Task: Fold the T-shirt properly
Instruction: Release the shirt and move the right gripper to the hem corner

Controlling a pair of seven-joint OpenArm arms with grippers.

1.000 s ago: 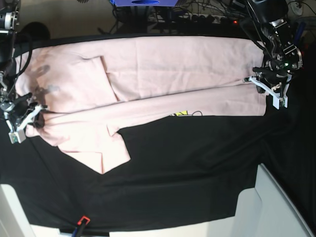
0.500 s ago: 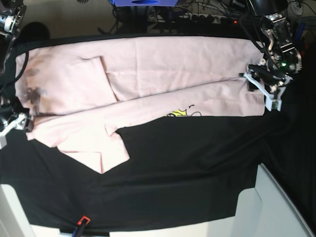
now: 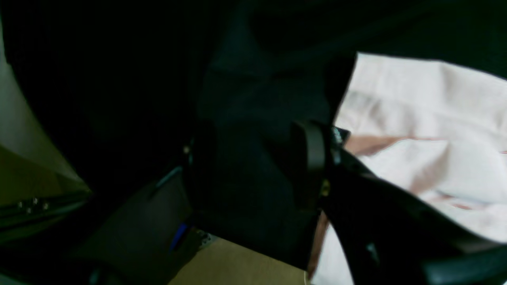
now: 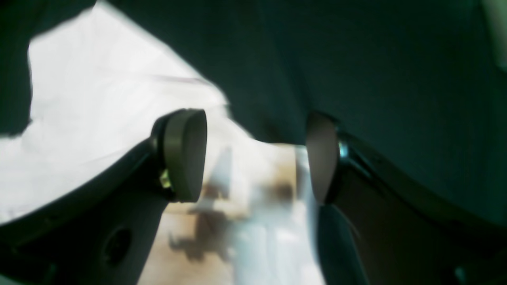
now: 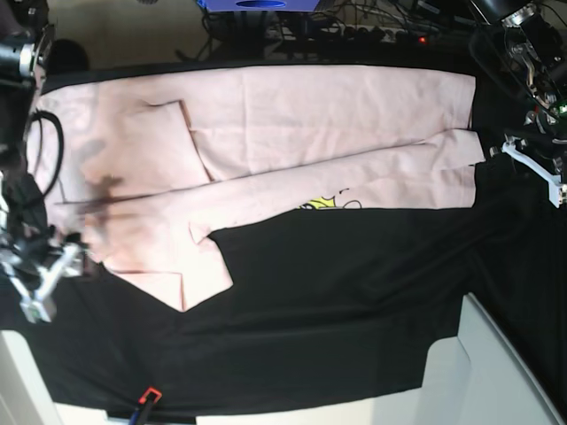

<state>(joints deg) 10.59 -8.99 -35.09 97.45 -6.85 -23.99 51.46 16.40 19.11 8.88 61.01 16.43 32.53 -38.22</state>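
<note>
two tools stand off opposite ends of the t-shirt (image 5: 292, 150) you are folding, and neither holds any of it. the pale pink shirt lies spread lengthwise across the far half of the desk, on a black cloth (image 5: 337, 301) that covers the desk surface. its near long edge is folded up over the body, leaving a diagonal seam line, and a scrap of yellow and black print (image 5: 326, 202) peeks out along that folded edge. one sleeve (image 5: 177, 270) juts toward the near side of the desk at the shirt's end by your right arm.

your left tool (image 5: 532, 164) hangs over bare black cloth just beyond the shirt's hem end; in its wrist view the jaws stand apart with only dark cloth between them and the pink fabric off to one side. your right tool (image 5: 42, 279) sits just off the opposite end, near the sleeve; its wrist view shows two round pads (image 4: 186, 154) spread wide, nothing clamped, blurred pink fabric below.

an orange and blue object (image 5: 146, 400) rests at the near edge of the desk.
</note>
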